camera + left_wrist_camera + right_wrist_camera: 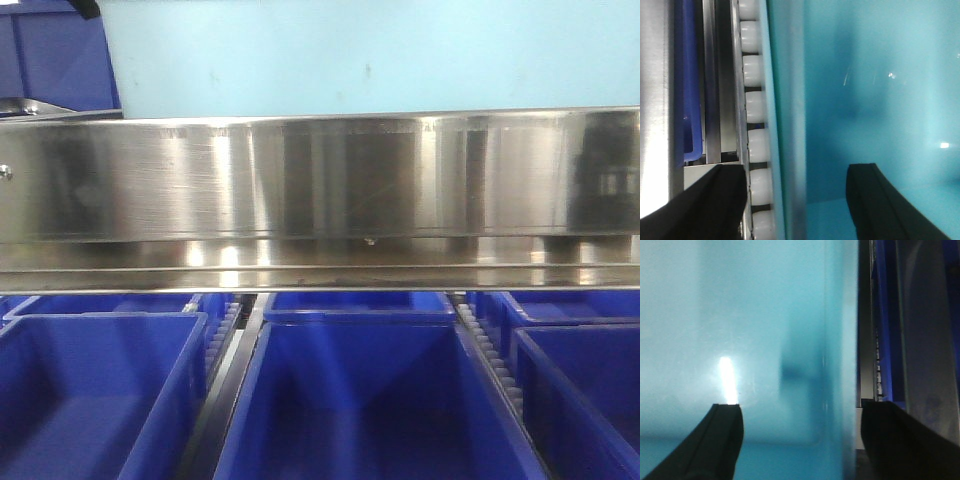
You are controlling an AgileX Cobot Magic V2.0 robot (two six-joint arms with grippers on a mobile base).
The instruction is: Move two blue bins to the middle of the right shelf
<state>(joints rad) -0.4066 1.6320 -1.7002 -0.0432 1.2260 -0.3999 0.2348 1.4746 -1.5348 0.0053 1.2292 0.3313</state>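
A light blue bin [350, 60] sits on the shelf level above the steel rail. In the left wrist view its left side wall [790, 100] runs between the fingers of my left gripper [797, 200], which is open. One finger is outside by the rollers and the other is inside the bin [865, 100]. My right gripper [805, 440] is open too and straddles the right side wall [840, 340] of the same bin [740, 315]. Only a dark tip of my left gripper shows in the front view. Dark blue bins [370, 400] stand on the level below.
A wide brushed-steel shelf rail [320, 180] crosses the front view. White roller tracks [754, 105] run beside the light blue bin. Dark blue bins flank it on the left [687, 100] and right [887, 340]. More dark blue bins [90, 390] [585, 390] fill the lower level.
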